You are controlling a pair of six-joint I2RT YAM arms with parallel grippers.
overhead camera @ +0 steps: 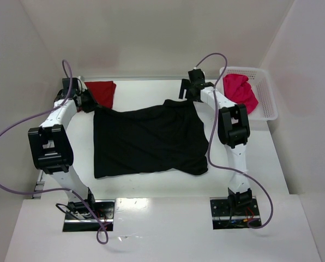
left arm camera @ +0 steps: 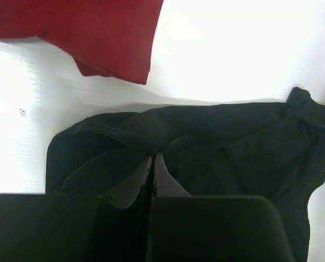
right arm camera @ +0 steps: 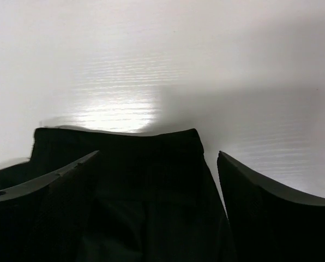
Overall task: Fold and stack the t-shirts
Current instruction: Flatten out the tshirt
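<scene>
A: Hunting for the task's cloth. Lying where?

B: Spotting a soft black cloth t-shirt (overhead camera: 149,139), spreading mostly flat across the middle of the white table (overhead camera: 151,188), between the two arms and wrinkling along its far edge.

A: Gripping it on the left?

B: Yes. Left jaws pressing almost together on a bunched fold at the shirt's far left corner, as showing in the left wrist view.

A: And the right jaws?

B: Gaping wide, straddling the far right edge of the same black cloth without squeezing it. Touching it or hanging just above: cannot tell.

A: Crowding in nearby?

B: Noticing a dark red cloth t-shirt (overhead camera: 101,93) lying flat at the table's far left corner, just beside the left jaws. Looking through the left wrist camera, seeing a bare strip of table separating it from the black cloth. Also noticing a brighter pink-red cloth t-shirt (overhead camera: 240,93) bunching inside a white plastic mesh basket (overhead camera: 269,101) at the far right edge, close behind the white-and-black right arm (overhead camera: 233,128).

A: Blocking the black shirt?

B: Only at the edges: the white-and-black left arm (overhead camera: 50,144) leaning along its left side, the right arm overhanging its right side.
</scene>
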